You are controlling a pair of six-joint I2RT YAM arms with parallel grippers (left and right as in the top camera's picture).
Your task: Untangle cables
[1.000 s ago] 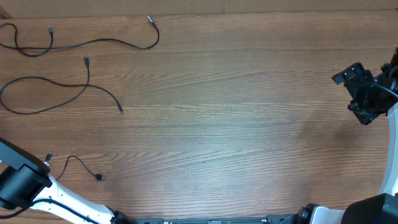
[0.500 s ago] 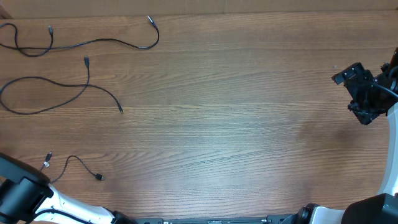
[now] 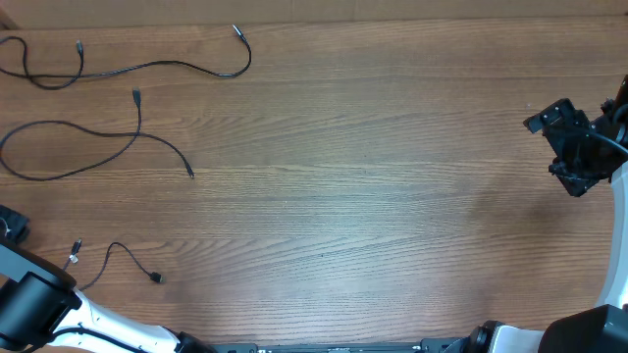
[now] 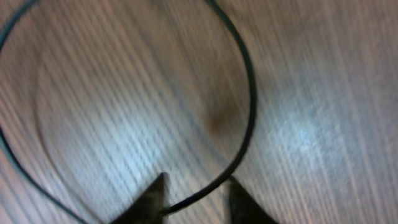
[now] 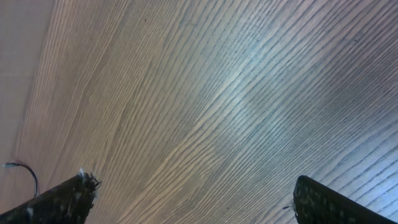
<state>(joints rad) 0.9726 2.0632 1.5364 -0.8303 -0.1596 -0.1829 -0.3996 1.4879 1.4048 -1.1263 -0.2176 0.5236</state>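
Three cords are seen lying apart along the left edge of the wooden table [image 3: 392, 216]: a long cable [image 3: 147, 67], a looped cable [image 3: 140, 123] and a short cable [image 3: 118, 246]. Only in the blurred wrist view is the left gripper [image 4: 196, 200] shown parted astride a strand [image 4: 249, 106]. The right gripper [image 3: 567, 147] is held wide apart by the right edge.

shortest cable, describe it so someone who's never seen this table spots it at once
On the wooden table, go to the near left corner in the overhead view. The shortest cable lies there in one small hump; the other two cables, farther back, are far longer.
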